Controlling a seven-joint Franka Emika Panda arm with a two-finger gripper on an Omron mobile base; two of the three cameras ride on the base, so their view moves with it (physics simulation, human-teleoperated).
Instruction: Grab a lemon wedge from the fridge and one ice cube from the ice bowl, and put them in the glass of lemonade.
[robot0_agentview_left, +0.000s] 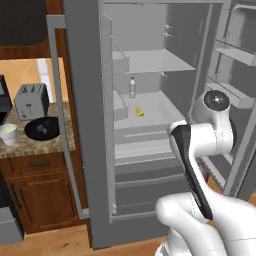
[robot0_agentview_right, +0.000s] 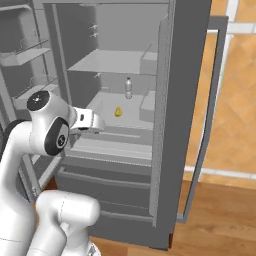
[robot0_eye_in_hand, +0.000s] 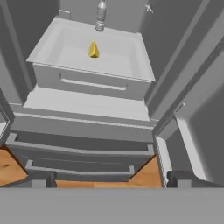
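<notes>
The fridge (robot0_agentview_left: 85, 100) stands with both doors swung open. On a white shelf inside lies the small yellow lemon wedge (robot0_agentview_left: 139, 111) (robot0_agentview_right: 118, 111) (robot0_eye_in_hand: 93, 50), just in front of a clear bottle (robot0_eye_in_hand: 101, 15). My gripper (robot0_agentview_right: 100, 124) (robot0_eye_in_hand: 113, 180) is open and holds nothing. It hovers outside the fridge, in front of the wedge's shelf, pointing in at it. On the counter left of the fridge sit the black ice bowl (robot0_agentview_left: 42, 128) and the pale glass of lemonade (robot0_agentview_left: 8, 133).
A silver toaster (robot0_agentview_left: 31, 100) stands behind the bowl. The open left door (robot0_agentview_left: 62, 100) juts out between counter and fridge interior. The right door (robot0_agentview_left: 240, 75) carries shelves. Drawer fronts (robot0_eye_in_hand: 83, 151) sit below the wedge's shelf.
</notes>
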